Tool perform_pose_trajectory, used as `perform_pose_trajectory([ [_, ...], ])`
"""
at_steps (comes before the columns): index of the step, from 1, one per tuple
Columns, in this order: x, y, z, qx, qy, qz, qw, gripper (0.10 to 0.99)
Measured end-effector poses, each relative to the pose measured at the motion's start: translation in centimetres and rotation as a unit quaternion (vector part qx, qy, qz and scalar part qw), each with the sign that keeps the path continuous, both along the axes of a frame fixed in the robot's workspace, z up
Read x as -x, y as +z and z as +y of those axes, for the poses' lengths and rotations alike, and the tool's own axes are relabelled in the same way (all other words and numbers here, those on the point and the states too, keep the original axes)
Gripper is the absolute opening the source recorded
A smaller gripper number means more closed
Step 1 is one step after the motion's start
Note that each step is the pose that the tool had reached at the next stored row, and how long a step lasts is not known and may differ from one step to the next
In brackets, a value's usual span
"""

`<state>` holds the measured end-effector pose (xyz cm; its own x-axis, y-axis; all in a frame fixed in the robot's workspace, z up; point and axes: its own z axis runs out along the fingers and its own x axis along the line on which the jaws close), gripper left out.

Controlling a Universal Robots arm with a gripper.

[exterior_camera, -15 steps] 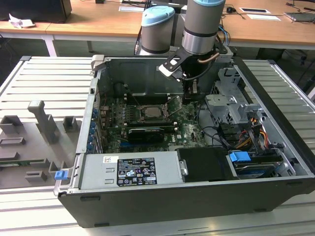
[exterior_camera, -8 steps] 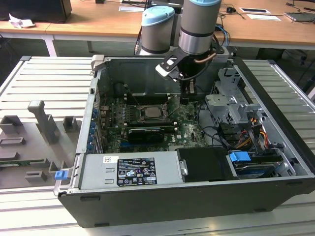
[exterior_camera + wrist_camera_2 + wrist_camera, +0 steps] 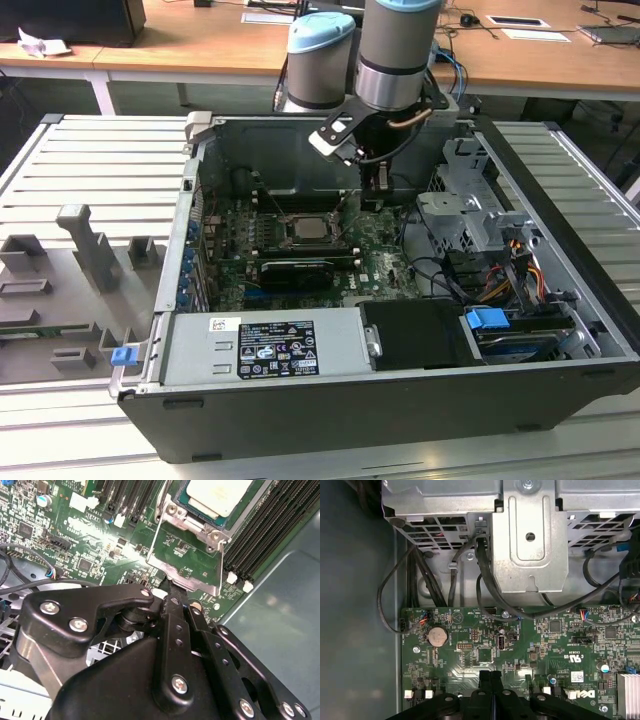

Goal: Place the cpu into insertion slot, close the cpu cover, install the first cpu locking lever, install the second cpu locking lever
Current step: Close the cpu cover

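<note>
The cpu [image 3: 220, 495], a square chip with a silver top, lies flat in the insertion slot [image 3: 192, 517] on the green motherboard; in the exterior view the cpu [image 3: 307, 228] is mid-board. The cpu cover [image 3: 186, 577], a thin grey frame, stands swung up off the slot, and green board shows through its cut-out. My gripper [image 3: 172, 594] is shut with nothing between its fingers, its tips right at the cover's free edge. In the exterior view the gripper [image 3: 378, 195] hangs inside the case, just to the exterior view's right of the slot. The shut fingers [image 3: 485, 680] also point down at the board.
Long black memory slots [image 3: 260, 540] flank the socket. A black card [image 3: 297, 270] lies nearer the camera than the socket. A metal drive cage [image 3: 470, 215] with cables fills the exterior view's right, and a power supply [image 3: 265, 345] lies in front. Grey fixtures [image 3: 90, 245] stand outside the case.
</note>
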<state>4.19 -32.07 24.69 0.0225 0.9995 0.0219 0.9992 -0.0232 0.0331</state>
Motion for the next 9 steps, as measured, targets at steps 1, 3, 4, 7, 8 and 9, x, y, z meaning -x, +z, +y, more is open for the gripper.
perform_pose_trajectory([
  [1, 0.16, 0.00, 0.00, 0.0000, 0.000, 0.0000, 1.0000, 0.106],
  [3, 0.33, 0.00, 0.00, 0.0000, 0.000, 0.0000, 1.0000, 0.106],
  [4, 0.43, 0.00, 0.00, 0.0000, 0.000, 0.0000, 1.0000, 0.106],
  [7, 0.84, 0.00, 0.00, 0.0000, 0.000, 0.0000, 1.0000, 0.106],
  [8, 1.02, 0.00, 0.00, 0.0000, 0.000, 0.0000, 1.0000, 0.106],
  [9, 1.13, 0.00, 0.00, 0.0000, 0.000, 0.0000, 1.0000, 0.106],
])
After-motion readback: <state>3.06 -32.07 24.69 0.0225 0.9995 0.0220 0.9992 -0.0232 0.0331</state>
